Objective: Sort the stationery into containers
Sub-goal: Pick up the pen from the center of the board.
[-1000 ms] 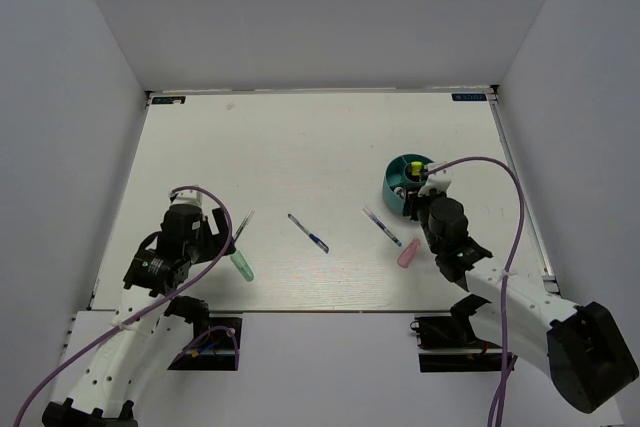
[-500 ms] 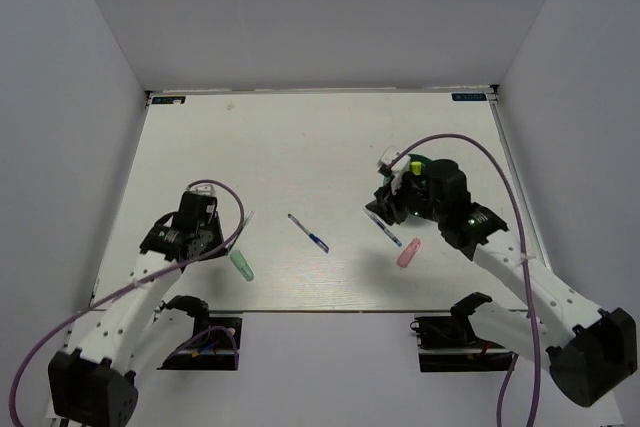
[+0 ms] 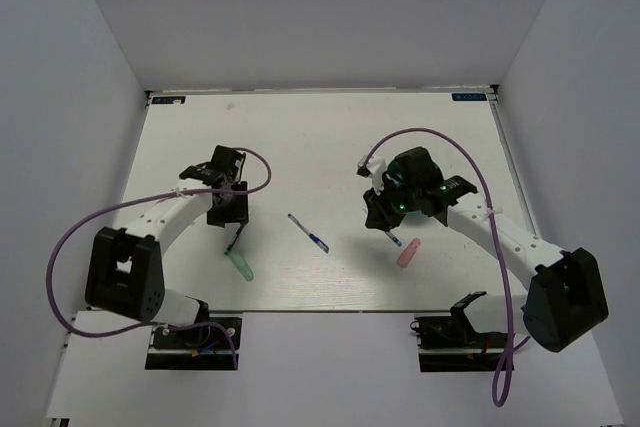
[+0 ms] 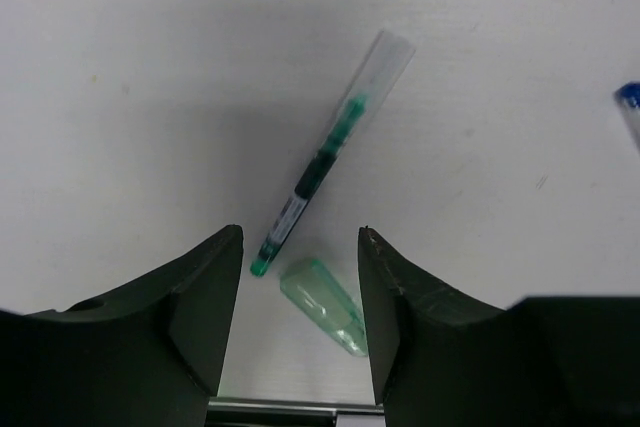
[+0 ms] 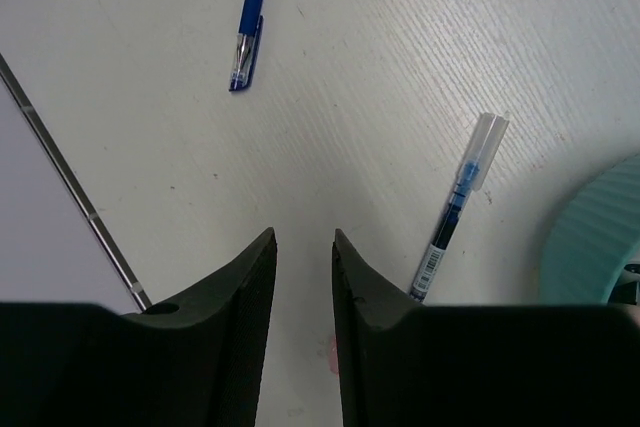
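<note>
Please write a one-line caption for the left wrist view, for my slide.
Open left gripper framing a green-ink pen and a mint-green piece lying on the white table.

the tub (image 5: pixel 600 237) runs off the right wrist view at 3 o'clock; from above, the right arm (image 3: pixel 480 224) hides most of it. a blue pen (image 4: pixel 630 102) is clipped at 3 o'clock in the left wrist view.

White table (image 3: pixel 300 137) — scattered colour
Green-inked clear pen (image 4: pixel 330 152), mint-green piece (image 4: pixel 325 305), pink piece (image 3: pixel 408 254); blue-gripped pen (image 5: pixel 250 15), blue-inked clear-capped pen (image 5: pixel 455 212) — ribbed teal tub (image 5: pixel 595 247), purple cables (image 3: pixel 425 131).
</note>
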Controlling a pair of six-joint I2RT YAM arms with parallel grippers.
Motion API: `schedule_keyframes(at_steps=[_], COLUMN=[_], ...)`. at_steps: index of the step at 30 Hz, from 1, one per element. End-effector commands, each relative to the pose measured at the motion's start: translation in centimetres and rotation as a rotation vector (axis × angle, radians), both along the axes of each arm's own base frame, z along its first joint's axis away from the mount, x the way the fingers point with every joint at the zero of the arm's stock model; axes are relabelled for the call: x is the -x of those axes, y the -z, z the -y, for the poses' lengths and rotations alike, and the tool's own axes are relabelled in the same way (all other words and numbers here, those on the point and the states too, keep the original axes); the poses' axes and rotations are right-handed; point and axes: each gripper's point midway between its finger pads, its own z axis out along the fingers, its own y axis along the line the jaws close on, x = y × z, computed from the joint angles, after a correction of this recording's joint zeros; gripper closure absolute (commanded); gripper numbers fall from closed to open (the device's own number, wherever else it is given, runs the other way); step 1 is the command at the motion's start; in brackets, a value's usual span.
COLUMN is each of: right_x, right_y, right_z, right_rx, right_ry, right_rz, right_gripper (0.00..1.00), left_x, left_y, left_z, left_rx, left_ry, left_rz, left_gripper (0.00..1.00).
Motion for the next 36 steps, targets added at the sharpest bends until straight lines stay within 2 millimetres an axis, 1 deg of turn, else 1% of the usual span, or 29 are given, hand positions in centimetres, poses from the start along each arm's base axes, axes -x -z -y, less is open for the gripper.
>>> schedule_keyframes(at_steps=[1, 2, 3, 5, 6, 7, 8, 9, 12, 19, 20, 21, 23, 24, 25, 26, 27, 28, 29, 30, 31, 32, 33, 34, 35, 36], right_x=[0.3, 0.4, 0.5, 0.5, 0.6, 0.6, 0.6, 0.7, 0.7, 0.5, 0.5, 0.5, 0.4, 0.5, 0.5, 0.6, 0.5, 0.5, 0.4, 0.2, -0.1, -0.2, -0.5, -0.7, -1.6, -2.4], right_y=[-0.6, -0.5, -0.5, -0.6, -0.6, -0.6, -0.6, -0.5, -0.4, -0.5, -0.6, -0.6, -0.7, -0.8, -1.0, -0.8, -0.9, -1.0, -1.0, -1.2, -1.2, -1.2, -1.5, -1.4, -1.2, -1.3], right_z=[-0.4, -0.3, -0.3, -0.4, -0.5, -0.4, -0.4, -0.4, -0.4, -0.1, -0.2, -0.1, 0.1, 0.0, 0.1, 0.2, 0.2, 0.3, 0.4, 0.5, 0.8, 0.8, 0.8, 1.0, 2.0, 2.2], right_rx=[-0.001, -0.002, -0.003, -0.008, -0.011, -0.013, -0.011, -0.011, -0.010, -0.001, -0.005, -0.003, -0.003, -0.005, -0.008, -0.004, -0.006, -0.003, 0.001, 0.000, 0.013, 0.016, 0.014, 0.015, 0.059, 0.060], right_ry=[-0.007, -0.005, -0.005, -0.006, -0.010, -0.007, -0.009, -0.011, -0.008, 0.008, 0.009, 0.010, 0.018, 0.015, 0.019, 0.021, 0.020, 0.025, 0.031, 0.037, 0.054, 0.061, 0.069, 0.093, 0.156, 0.186], right_rz=[-0.029, -0.035, -0.041, -0.044, -0.046, -0.047, -0.050, -0.051, -0.056, -0.049, -0.045, -0.044, -0.041, -0.038, -0.035, -0.037, -0.032, -0.025, -0.017, -0.006, 0.007, 0.011, 0.034, 0.030, 0.074, 0.106], right_gripper=[0.68, 0.68, 0.68, 0.68, 0.66, 0.66, 0.66, 0.66, 0.65, 0.65, 0.65, 0.65, 0.65, 0.65, 0.64, 0.62, 0.57, 0.44, 0.39, 0.37, 0.37, 0.39, 0.48, 0.91, 1.00, 1.00], left_x=[-3.0, -3.3, -3.6, -4.2, -4.9, -4.9, -5.0, -5.5, -5.8, -5.4, -5.3, -5.2, -5.0, -5.0, -4.8, -5.0, -5.2, -5.2, -6.0, -6.3, -6.8, -7.9, -8.2, -8.3, -9.7, -10.1], left_y=[-0.3, -0.2, 0.7, 1.0, 1.0, 1.7, 2.0, 2.1, 2.9, 4.9, 5.0, 5.2, 5.5, 5.4, 5.4, 5.1, 4.7, 4.3, 3.1, 2.5, 1.4, -0.2, -0.9, -1.9, -4.1, -5.1], left_z=[1.1, 1.3, 1.6, 1.7, 1.8, 1.7, 1.7, 1.6, 1.5, 1.4, 1.4, 1.4, 1.2, 1.0, 1.0, 1.0, 1.1, 1.3, 1.7, 1.8, 2.3, 2.9, 3.3, 4.4, 5.7, 6.9], left_rx=[0.007, 0.014, 0.010, 0.005, -0.003, -0.013, -0.025, -0.033, -0.052, -0.089, -0.096, -0.118, -0.139, -0.152, -0.155, -0.154, -0.149, -0.139, -0.123, -0.117, -0.095, -0.072, -0.056, -0.017, 0.028, 0.069], left_ry=[0.055, 0.061, 0.065, 0.070, 0.070, 0.068, 0.074, 0.072, 0.073, 0.082, 0.082, 0.092, 0.093, 0.092, 0.095, 0.092, 0.091, 0.091, 0.092, 0.092, 0.095, 0.094, 0.096, 0.102, 0.113, 0.128], left_rz=[0.048, 0.047, 0.023, 0.022, 0.030, 0.013, 0.006, 0.012, -0.006, -0.041, -0.041, -0.047, -0.061, -0.057, -0.066, -0.055, -0.047, -0.047, -0.005, 0.010, 0.033, 0.078, 0.092, 0.107, 0.169, 0.198], left_gripper=[0.40, 0.40, 0.40, 0.41, 0.43, 0.46, 0.46, 0.48, 0.50, 0.59, 0.63, 0.75, 0.85, 0.93, 0.96, 0.98, 0.99, 0.99, 0.99, 1.00, 1.00, 1.00, 1.00, 1.00, 1.00, 1.00])
